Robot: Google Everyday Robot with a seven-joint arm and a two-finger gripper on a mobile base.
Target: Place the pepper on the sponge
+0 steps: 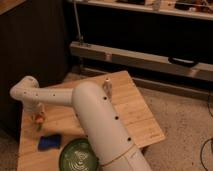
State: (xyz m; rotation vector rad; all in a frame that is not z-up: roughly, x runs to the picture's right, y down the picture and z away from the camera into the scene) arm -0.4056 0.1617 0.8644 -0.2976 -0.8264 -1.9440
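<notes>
The pepper, small and orange-red, lies at the left side of the wooden table. My gripper hangs down from the white arm's wrist and is shut on the pepper, which shows only partly between the fingers. The blue sponge lies flat on the table a short way in front of the gripper, toward the near edge, and nothing rests on it.
A round dark-green bowl sits at the near edge, right of the sponge and partly behind my arm. A small white object stands near the table's far edge. A dark cabinet rises at the left, and shelving stands behind the table.
</notes>
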